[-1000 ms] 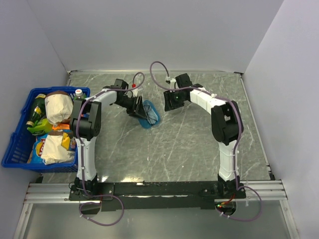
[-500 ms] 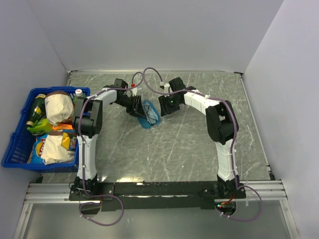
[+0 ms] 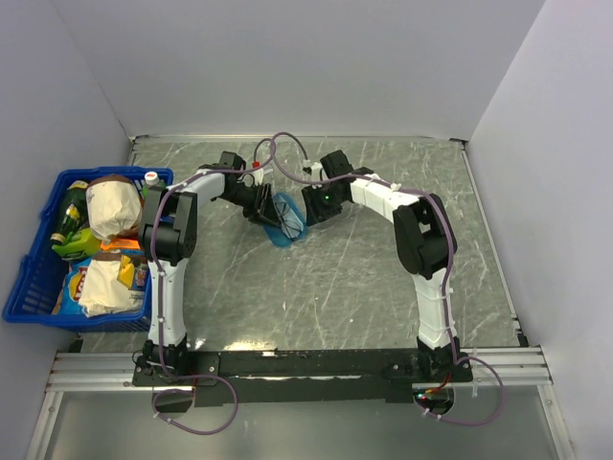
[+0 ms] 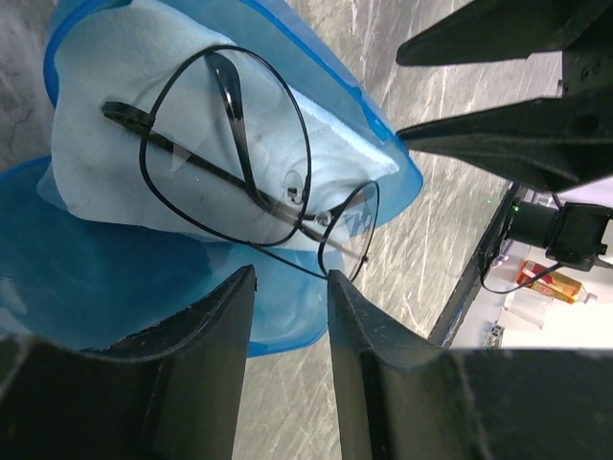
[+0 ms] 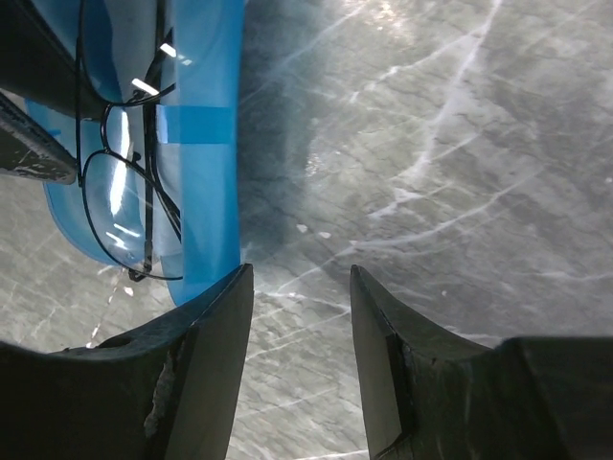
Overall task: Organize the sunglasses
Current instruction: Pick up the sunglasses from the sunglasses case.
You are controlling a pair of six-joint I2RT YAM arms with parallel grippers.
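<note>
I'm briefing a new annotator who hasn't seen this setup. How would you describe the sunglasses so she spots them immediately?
On the grey marbled table, look past the middle towards the back wall for an open blue case. The sunglasses lie in it on a light-blue cloth: the only thin black wire frame among blue things.

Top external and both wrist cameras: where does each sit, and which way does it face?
Top external: above, behind the bases, looking down on table; both arms show.
Left wrist: on left arm, faces sunglasses in blue case; own jaws below.
Right wrist: on right arm, faces table beside case; own jaws below.
Wrist views share sunglasses and case.
</note>
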